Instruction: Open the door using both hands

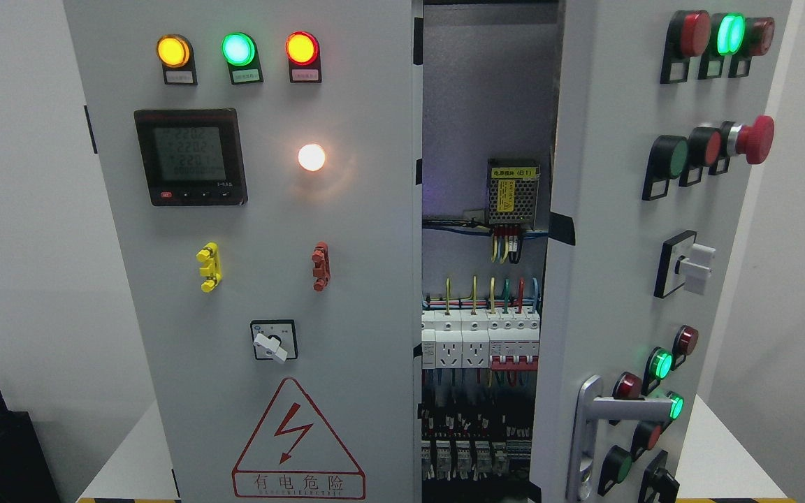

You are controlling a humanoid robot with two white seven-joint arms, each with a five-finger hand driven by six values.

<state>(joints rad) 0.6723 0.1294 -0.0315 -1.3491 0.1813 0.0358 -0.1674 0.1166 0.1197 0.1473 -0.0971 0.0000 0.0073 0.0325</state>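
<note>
Grey sheet steel is filling nearly the whole head view: an electrical cabinet (pixel 388 209) is standing on a white worktop (pixel 724 447), with two doors side by side. Neither of the robot's hands is showing anywhere in this view, so I cannot tell whether they are released, clenched or grasping anything.

The left door (pixel 263 279) is sitting shut and flat to the camera. It is carrying three lit indicator lamps (pixel 237 49) along the top, a digital meter (pixel 190 156) beneath them, a small glowing white lamp (pixel 312 156), a rotary switch (pixel 274 341) and a red lightning warning triangle (pixel 298 440) at the bottom.

The right door (pixel 654 265) is the task's thing, and it is already swinging outward, hinged on its far right side, so its face is angling away and its free edge is standing off from the left door. Its lever handle (pixel 619 409) is sitting low on that free edge, presumably placed there for leverage farthest from the hinge. Pushbuttons, a red emergency stop (pixel 752 140) and a white selector knob (pixel 696 264) are crowding the rest of its face.

Through the gap, a power supply (pixel 513 200) and rows of breakers (pixel 479 339) with coloured wiring are showing inside. I judge the opening as well under way, though how wide the door is standing is hard to gauge from this angle.
</note>
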